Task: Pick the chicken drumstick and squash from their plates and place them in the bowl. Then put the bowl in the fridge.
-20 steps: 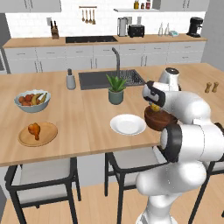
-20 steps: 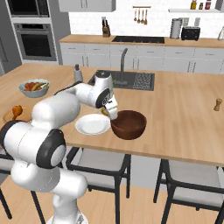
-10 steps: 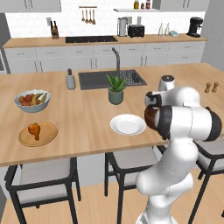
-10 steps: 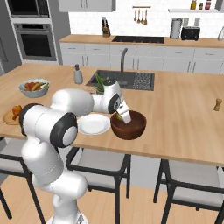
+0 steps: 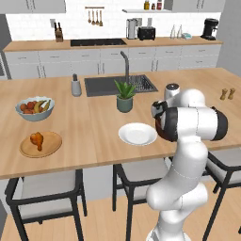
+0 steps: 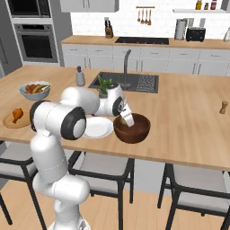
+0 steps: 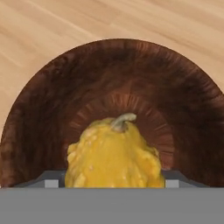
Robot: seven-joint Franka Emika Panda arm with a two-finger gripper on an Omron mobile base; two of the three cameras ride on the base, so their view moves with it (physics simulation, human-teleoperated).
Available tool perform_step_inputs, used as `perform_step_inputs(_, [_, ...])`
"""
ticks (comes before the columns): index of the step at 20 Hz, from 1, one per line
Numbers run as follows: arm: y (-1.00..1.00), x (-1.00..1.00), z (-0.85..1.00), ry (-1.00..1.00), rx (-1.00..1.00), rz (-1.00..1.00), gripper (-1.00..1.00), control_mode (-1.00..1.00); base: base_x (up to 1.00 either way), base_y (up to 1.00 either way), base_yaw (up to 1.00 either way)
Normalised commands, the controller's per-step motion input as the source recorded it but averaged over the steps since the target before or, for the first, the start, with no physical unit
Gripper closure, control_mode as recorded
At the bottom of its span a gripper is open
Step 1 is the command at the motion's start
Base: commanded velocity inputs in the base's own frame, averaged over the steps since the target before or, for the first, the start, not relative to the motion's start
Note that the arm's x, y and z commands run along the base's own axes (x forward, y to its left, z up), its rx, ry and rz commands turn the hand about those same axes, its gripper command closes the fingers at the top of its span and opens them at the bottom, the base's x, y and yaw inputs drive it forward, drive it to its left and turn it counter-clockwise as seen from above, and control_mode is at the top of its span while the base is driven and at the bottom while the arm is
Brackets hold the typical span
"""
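White arm, dark joints

The arm [image 5: 188,141] is built of rounded glossy white segments, with black bands at the joints and a bulbous white lower body.

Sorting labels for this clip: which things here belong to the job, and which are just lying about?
Job: squash, bowl, chicken drumstick, wooden plate, white plate.
Lying about: fruit bowl, potted plant, soap dispenser, shakers.

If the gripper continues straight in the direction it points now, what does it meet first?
Most likely the inside bottom of the bowl. The gripper points down into it, with the squash between its fingers, so the squash would probably touch the wood first.
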Motion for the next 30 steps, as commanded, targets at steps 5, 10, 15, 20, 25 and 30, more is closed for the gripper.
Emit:
perform_step_inputs(5, [0.00, -0.07, 0.46, 0.05, 0.06, -0.02, -1.00, -1.00, 0.00, 0.00, 0.00])
perform_step_inputs(10, [0.08, -0.75, 0.78, 0.09, 0.11, -0.01, -1.00, -1.00, 0.00, 0.00, 0.00])
perform_step_inputs(15, [0.64, -1.00, 0.78, 0.19, 0.05, 0.05, -1.00, -1.00, 0.00, 0.00, 0.00])
perform_step_inputs(20, [0.74, -1.00, 0.35, -0.08, -0.02, 0.16, -1.00, -1.00, 0.00, 0.00, 0.00])
perform_step_inputs(25, [0.40, -0.62, 0.05, -0.19, -0.03, 0.14, -1.00, -1.00, 0.00, 0.00, 0.00])
perform_step_inputs(30, [0.00, 0.00, 0.00, 0.00, 0.00, 0.00, -1.00, 1.00, -0.18, 0.98, 0.16])
